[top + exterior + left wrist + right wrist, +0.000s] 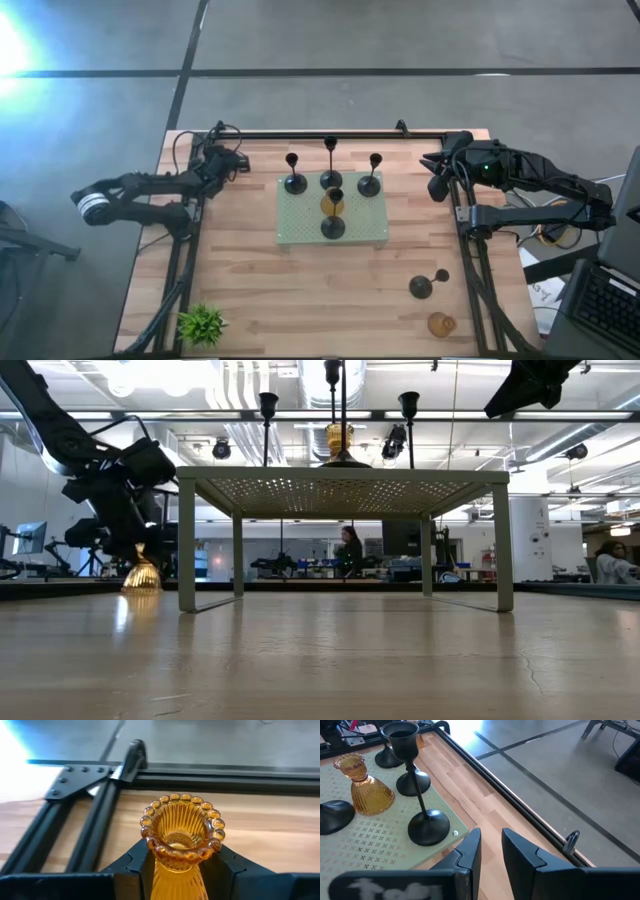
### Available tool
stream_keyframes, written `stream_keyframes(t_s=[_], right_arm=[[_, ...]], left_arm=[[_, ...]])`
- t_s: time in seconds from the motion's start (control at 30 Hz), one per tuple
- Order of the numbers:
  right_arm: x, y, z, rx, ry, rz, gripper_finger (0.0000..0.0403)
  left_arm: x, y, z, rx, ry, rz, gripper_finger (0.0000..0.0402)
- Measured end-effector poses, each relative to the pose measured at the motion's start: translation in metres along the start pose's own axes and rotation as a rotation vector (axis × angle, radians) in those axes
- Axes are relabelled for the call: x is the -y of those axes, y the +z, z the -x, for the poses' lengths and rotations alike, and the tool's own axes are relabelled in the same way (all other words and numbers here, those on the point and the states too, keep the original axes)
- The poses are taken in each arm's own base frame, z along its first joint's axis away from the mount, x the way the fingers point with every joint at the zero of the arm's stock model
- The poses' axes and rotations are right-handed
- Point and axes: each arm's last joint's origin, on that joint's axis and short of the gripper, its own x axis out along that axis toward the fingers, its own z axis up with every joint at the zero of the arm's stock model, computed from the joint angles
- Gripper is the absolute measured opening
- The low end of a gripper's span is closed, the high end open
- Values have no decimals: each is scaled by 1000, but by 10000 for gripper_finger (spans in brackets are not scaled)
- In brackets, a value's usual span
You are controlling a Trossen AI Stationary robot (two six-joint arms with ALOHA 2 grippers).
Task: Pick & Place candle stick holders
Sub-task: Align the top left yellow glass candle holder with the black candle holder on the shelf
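My left gripper (226, 160) is at the table's far left, shut on an amber ribbed holder (181, 832) with a beaded rim, which also shows low near the tabletop in the low view (141, 575). My right gripper (437, 178) hangs open and empty, high above the far right, beside the pale green mat (300, 232). On the mat stand several black holders (295, 183) (370, 185) (333, 227) on their round bases, and one amber holder (332, 203). A black holder (421, 287) and an amber one (441, 323) sit on the wood at the near right. My left gripper pinches the amber holder's narrow neck (172, 865), just under the beaded cup, between its two fingers (134, 865). The fingers come from the table's left. The holder stands upright in the hold, cup up. Whether its base touches the table I cannot tell.
A black rail (330, 136) runs along the far edge, and the arm frames (190, 230) (470, 260) stand at both sides. A small green plant (202, 323) sits at the near left corner. The mat is a raised stand on legs (187, 545).
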Motion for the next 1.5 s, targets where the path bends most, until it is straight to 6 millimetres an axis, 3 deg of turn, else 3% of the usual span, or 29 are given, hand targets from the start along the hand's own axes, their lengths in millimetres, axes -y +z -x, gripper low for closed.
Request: stream_keyframes(t_s=[0.5, 0.87, 1.17, 1.5], right_arm=[[0, 0, 0, -2, 1, 1, 87], [0, 0, 0, -1, 1, 1, 69], [0, 0, 0, -1, 1, -3, 77], [0, 0, 0, 0, 1, -5, 91]], left_arm=[[-6, 21, 30, -42, -335, -28, 127], [-26, 63, 80, -41, -447, -79, 127], [-35, 96, 125, -60, -766, -72, 127], [-37, 102, 153, -90, -986, -178, 127]])
